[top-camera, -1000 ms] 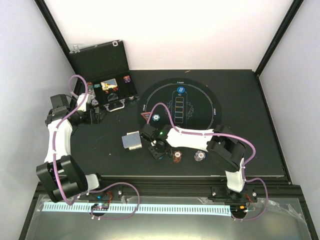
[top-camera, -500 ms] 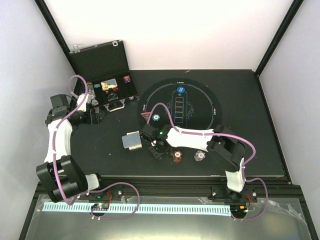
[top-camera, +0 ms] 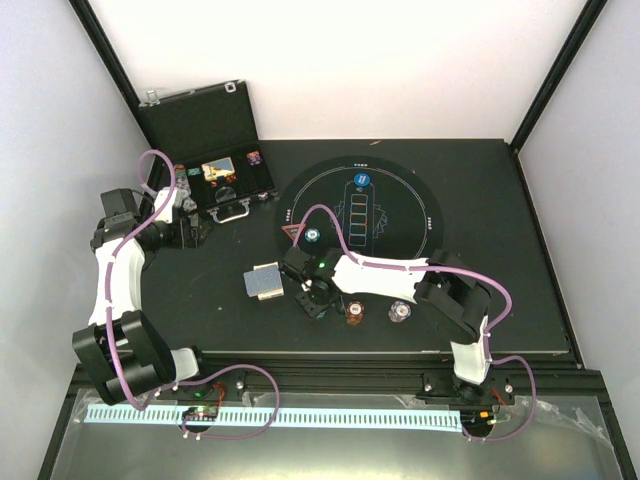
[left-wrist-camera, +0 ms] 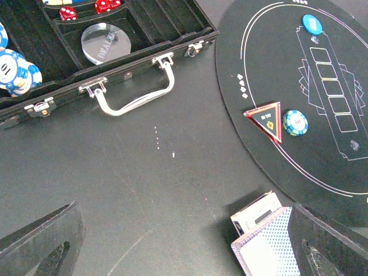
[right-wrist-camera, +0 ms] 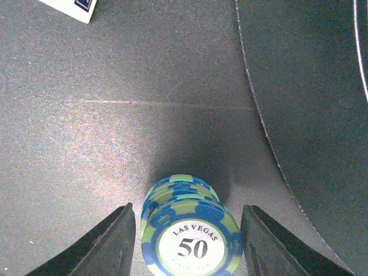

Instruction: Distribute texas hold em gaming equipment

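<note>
The short stack of blue-and-green round plastic chips [right-wrist-camera: 192, 247], marked "50", looks stiff, light and smooth-rimmed. I judge it best pinched low across the rims, so no chip slides off. It stands on the dark worktop [right-wrist-camera: 86, 115], just beside the edge of the round black mat [right-wrist-camera: 310, 86]. The jaws of the right gripper [right-wrist-camera: 185, 218] stand parted either side of it, a sliver clear on one side. The left gripper [left-wrist-camera: 184, 247] hangs wide open, empty.

An open black case [top-camera: 200, 125] stands on the dark table [top-camera: 500, 260], just left of the round white-lined mat [top-camera: 412, 212].
</note>
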`<action>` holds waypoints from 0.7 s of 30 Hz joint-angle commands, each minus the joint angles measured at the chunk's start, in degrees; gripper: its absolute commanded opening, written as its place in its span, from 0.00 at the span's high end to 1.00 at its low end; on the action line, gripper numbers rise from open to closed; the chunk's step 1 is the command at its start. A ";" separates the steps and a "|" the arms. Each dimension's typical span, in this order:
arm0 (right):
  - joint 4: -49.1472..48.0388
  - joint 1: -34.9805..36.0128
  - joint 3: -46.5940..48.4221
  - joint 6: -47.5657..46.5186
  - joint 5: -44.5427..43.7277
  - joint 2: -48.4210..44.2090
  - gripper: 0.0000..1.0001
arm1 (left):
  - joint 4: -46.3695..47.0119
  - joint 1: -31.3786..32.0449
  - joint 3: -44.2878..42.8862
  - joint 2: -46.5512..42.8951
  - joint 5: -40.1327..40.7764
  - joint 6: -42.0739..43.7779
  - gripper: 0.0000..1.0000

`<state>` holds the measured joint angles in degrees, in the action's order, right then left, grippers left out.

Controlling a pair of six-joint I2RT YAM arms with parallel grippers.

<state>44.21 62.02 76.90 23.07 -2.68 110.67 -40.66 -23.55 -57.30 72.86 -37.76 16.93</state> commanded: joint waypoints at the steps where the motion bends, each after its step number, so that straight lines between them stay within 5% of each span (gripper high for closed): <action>1: 0.71 0.28 1.56 0.04 -0.88 -0.71 0.47 | -0.80 -0.36 -2.25 -0.97 -1.28 0.56 0.01; 21: -0.22 0.29 0.16 -0.05 -0.75 0.49 0.58 | -1.06 -0.37 -2.29 -1.22 -0.84 0.91 0.01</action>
<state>44.23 62.02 77.01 23.03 -2.74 110.69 -40.69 -23.55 -57.30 72.86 -37.74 16.97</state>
